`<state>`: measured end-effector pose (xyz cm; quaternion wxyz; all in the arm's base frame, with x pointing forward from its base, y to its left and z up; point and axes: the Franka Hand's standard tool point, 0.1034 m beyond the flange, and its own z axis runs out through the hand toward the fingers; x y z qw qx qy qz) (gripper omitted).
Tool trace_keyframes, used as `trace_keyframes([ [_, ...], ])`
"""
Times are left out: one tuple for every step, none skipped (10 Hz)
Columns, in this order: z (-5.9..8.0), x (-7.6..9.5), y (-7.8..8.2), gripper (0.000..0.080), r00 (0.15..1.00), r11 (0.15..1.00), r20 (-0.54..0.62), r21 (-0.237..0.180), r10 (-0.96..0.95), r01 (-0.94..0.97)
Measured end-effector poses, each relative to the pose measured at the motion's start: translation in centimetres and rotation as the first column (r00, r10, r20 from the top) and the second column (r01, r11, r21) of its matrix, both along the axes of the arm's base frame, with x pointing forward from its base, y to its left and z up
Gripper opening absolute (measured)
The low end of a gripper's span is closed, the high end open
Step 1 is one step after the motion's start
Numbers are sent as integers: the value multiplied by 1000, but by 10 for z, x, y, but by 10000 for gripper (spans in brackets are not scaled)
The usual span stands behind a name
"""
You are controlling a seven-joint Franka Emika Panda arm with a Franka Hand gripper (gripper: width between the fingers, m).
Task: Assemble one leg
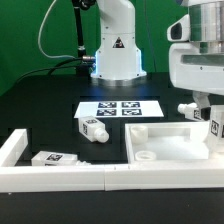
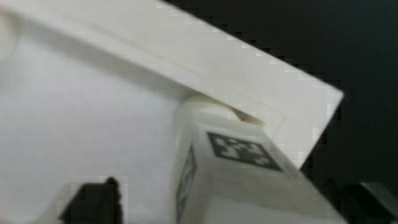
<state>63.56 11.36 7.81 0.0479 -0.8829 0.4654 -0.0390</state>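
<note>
A white leg (image 2: 237, 160) with a black marker tag lies between my fingers in the wrist view, its far end against the white square tabletop (image 2: 107, 110). My gripper (image 2: 231, 205) is open, with a dark finger (image 2: 98, 200) standing apart from the leg on each side. In the exterior view my gripper (image 1: 205, 112) hangs at the right over the tabletop (image 1: 165, 148), around that leg (image 1: 192, 110). Three more legs lie on the table, one (image 1: 92, 128) near the middle, one (image 1: 52, 158) at the exterior view's left and one at the right behind the tabletop.
The marker board (image 1: 120, 110) lies before the robot base (image 1: 115, 60). A white wall (image 1: 60, 180) runs along the front, with a side piece (image 1: 12, 148) at the exterior view's left. The tabletop has round holes near its corners.
</note>
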Motion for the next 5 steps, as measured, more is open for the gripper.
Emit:
trace_keyframes([
  [0,0,0,635,985,985,3,-29,170,-170],
  [-1,-1,0,635,965,964,-5,-38,263,-263],
  [-1,-1,0,647,951,950,-3,-43,310,-310],
  [-2,-1,0,647,927,925,-3,-51,376,-375],
  [-2,-1,0,648,901,899,-4,-58,434,-434],
])
